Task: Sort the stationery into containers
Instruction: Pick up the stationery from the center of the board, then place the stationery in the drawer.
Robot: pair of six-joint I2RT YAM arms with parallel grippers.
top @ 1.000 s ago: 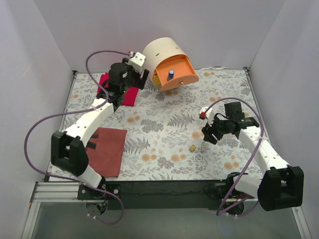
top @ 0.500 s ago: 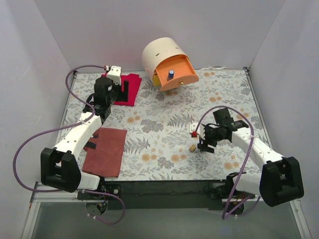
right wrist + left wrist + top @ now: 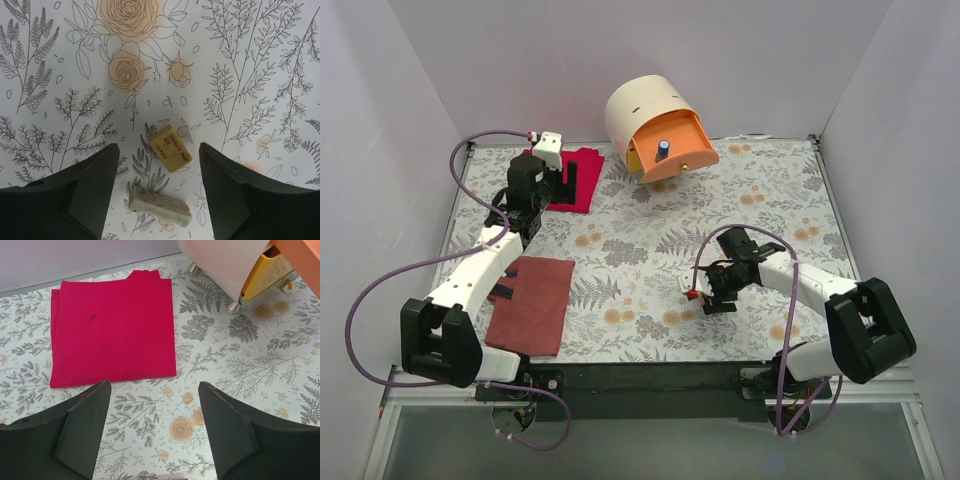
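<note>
top view: my right gripper (image 3: 715, 300) sits low at centre front. the left gripper (image 3: 568, 180) is well away, near the cabinet (image 3: 640, 105).
left wrist: jaws wide, empty.
right wrist: jaws wide, empty, straddling the tan block (image 3: 170, 148), which lies slantwise between them. a speckled block (image 3: 160, 206) is just beside it. the right arm is nearer.

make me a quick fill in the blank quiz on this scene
1. The open orange drawer holds a small ___ object.
2. ___ small blocks lie between the fingers of the right gripper.
3. The folded cloth ahead of the left gripper is ___.
Missing words: blue; two; red.
</note>
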